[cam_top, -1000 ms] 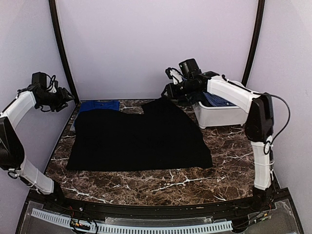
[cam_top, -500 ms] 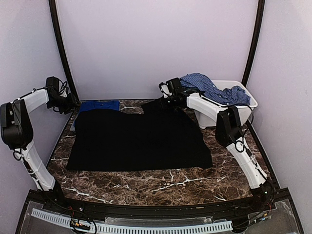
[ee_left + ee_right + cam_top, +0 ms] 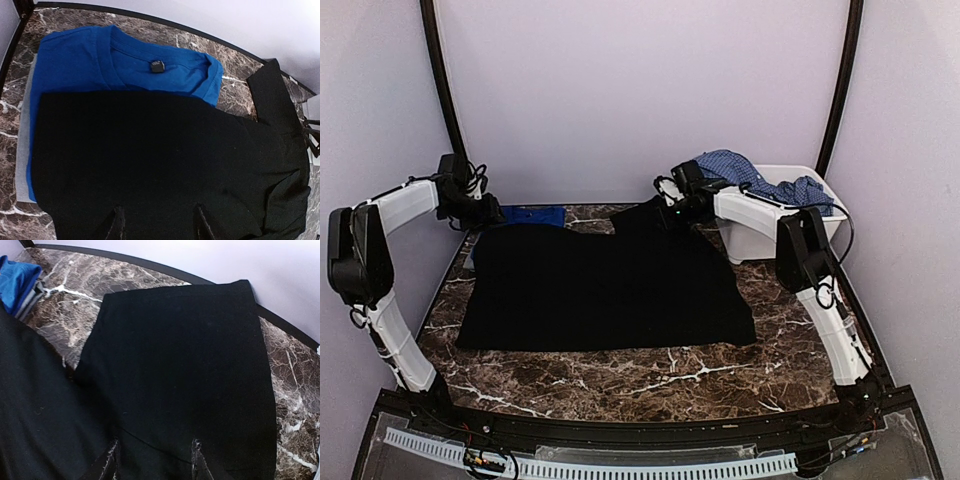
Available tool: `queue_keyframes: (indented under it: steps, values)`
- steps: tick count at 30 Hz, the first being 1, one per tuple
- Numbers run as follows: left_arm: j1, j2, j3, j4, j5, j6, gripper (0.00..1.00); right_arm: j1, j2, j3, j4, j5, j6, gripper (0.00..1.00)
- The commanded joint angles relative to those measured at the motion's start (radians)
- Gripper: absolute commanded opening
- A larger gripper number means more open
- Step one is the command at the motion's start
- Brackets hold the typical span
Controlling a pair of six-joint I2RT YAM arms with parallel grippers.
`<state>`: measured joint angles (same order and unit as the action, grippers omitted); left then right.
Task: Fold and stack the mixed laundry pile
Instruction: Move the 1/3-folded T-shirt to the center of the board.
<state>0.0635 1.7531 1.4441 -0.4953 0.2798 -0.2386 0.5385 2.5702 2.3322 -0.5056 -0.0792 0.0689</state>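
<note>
A large black garment [image 3: 605, 285] lies spread flat across the middle of the marble table [image 3: 790, 330]. Its far sleeve [image 3: 185, 350] points toward the back wall. A folded royal-blue tee [image 3: 125, 65] sits at the back left, partly under the black garment's edge. The blue checked shirt [image 3: 760, 180] is heaped in the white bin. My left gripper [image 3: 159, 215] hovers open over the black garment's back left corner. Over the sleeve my right gripper [image 3: 154, 447] is also open, nothing between its fingers.
The white plastic bin [image 3: 757, 248] stands at the back right, behind my right arm. A grey layer [image 3: 22, 170] peeks out under the blue tee's left side. Black frame posts rise at both back corners.
My left gripper has swung right from the left wall to the black garment's back left corner. My right gripper has come down to the sleeve, uncovering more of the checked shirt.
</note>
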Motion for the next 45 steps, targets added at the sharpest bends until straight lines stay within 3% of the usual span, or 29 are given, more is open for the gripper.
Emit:
queue_keyframes:
  steps: [1,11,30,45]
  values:
    - [-0.001,-0.043,-0.002,0.014,-0.102,0.034,0.45,-0.029,-0.070,-0.003,-0.001,-0.056,0.017,0.44]
    - [0.012,0.210,0.313,-0.119,-0.261,0.168,0.37,-0.038,-0.161,-0.148,0.018,-0.184,0.059,0.42]
    - [0.080,0.464,0.519,-0.093,-0.283,0.215,0.31,-0.040,-0.200,-0.204,0.010,-0.226,0.077,0.41]
    - [0.080,0.538,0.512,-0.083,-0.209,0.219,0.30,-0.042,-0.193,-0.219,0.013,-0.232,0.083,0.41]
